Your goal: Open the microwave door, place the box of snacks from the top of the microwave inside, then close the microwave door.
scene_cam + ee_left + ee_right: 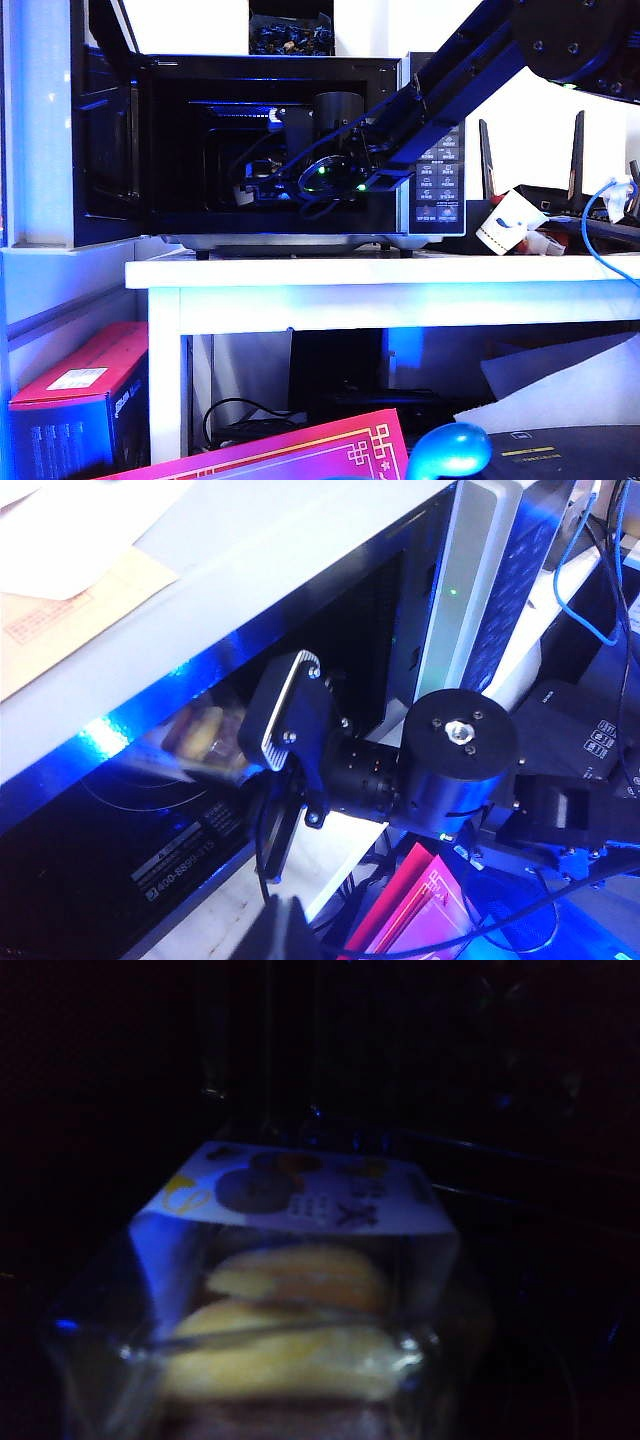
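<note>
Box of snacks point(300, 1290) sits inside the microwave point(430, 120), right pincer point(262, 185) unclear; left pincer point(285, 725) closed at nine o'clock by the microwave door point(105, 140). Next: retreat, swing it shut.

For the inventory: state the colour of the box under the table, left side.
Red-pink top, dark front: the cardboard box, clearest in the exterior view.

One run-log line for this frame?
door: glossy black microwave door open | right gripper: inside cavity | clear-sided snack box: before it | left gripper: idle beside door

One microwave point(300, 150), one box of snacks point(290, 1300), two grippers: left gripper point(290, 740), right gripper point(262, 185); two router antennas point(485, 150).
</note>
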Motion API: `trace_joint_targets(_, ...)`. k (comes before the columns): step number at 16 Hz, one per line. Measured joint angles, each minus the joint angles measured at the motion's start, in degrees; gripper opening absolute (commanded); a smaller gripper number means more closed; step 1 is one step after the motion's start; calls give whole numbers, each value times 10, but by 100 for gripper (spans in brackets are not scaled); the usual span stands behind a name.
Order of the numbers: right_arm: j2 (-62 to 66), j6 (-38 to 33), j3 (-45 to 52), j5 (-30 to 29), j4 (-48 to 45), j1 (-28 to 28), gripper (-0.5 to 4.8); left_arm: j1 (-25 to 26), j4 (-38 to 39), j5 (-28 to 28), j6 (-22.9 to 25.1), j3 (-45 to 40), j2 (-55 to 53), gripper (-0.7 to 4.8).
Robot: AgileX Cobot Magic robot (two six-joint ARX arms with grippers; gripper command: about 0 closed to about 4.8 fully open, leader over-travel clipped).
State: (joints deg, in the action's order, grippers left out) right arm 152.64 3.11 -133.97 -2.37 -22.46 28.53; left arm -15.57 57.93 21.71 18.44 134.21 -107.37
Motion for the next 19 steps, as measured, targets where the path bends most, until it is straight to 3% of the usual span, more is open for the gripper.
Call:
trace_joint_targets(1,0,0,0,12,-2,0,479,0,0,0,0,0,0,-6)
trace_joint_targets(4,-1,2,-1,22,-4,0,479,0,0,0,0,0,0,-6)
trace_joint_targets(9,-45,2,-1,24,101,14,479,0,1,0,0,0,0,-6)
trace_joint_targets(19,-219,0,-5,22,514,30,479,0,2,0,0,0,0,-6)
